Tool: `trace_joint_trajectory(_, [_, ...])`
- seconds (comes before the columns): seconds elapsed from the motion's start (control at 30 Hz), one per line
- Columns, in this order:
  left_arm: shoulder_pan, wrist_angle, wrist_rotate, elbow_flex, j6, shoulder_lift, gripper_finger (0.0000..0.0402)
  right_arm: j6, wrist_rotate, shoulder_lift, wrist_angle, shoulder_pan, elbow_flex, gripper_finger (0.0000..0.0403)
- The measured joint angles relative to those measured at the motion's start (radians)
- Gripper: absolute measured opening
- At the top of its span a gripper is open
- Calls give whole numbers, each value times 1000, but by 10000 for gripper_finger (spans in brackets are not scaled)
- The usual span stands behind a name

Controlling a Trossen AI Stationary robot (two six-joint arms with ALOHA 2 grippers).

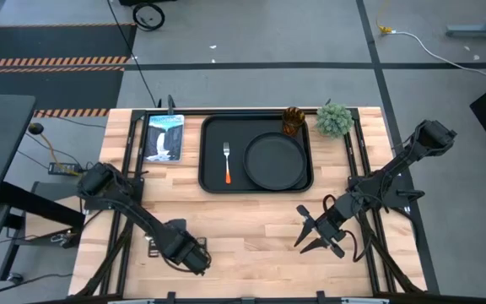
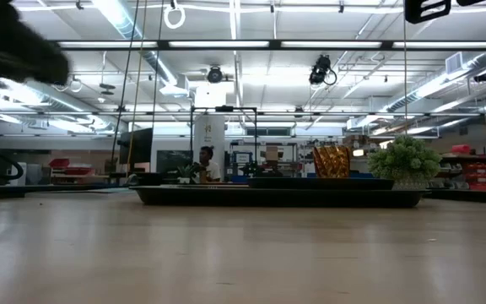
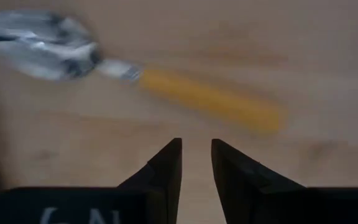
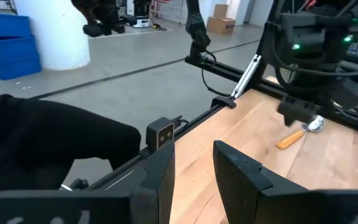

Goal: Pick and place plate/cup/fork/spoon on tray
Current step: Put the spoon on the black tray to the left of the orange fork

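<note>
The spoon, silver bowl and orange handle, lies flat on the bare wood near the table's front left; it also shows in the right wrist view. My left gripper hangs just above it, fingers a little apart, touching nothing; in the high view this gripper hides the spoon. The black tray at the far middle holds the fork and the round black plate. The amber cup stands at the tray's far right corner. My right gripper is open and empty at the front right.
A green potted plant stands right of the tray at the far edge, and a blue-white picture card lies left of it. Bare wood stretches between the tray and the front edge. Black frame rails run along the table's sides.
</note>
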Motion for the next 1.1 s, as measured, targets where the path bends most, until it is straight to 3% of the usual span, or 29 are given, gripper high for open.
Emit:
trace_joint_trajectory(0.1, [-17,-37,89,1,77,12,102,-5,2,0,9,2,0,116])
trace_joint_trajectory(0.2, [-25,-85,80,0,174,10,116,-17,2,0,29,2,0,116])
trace_joint_trajectory(0.47, [15,-147,10,2,849,26,154,-19,2,0,68,2,0,116])
trace_joint_trajectory(0.67, [23,-144,14,0,1206,75,156,-19,2,0,66,1,0,116])
trace_joint_trajectory(1.1, [23,-173,40,-32,1462,81,156,-10,3,0,69,1,0,116])
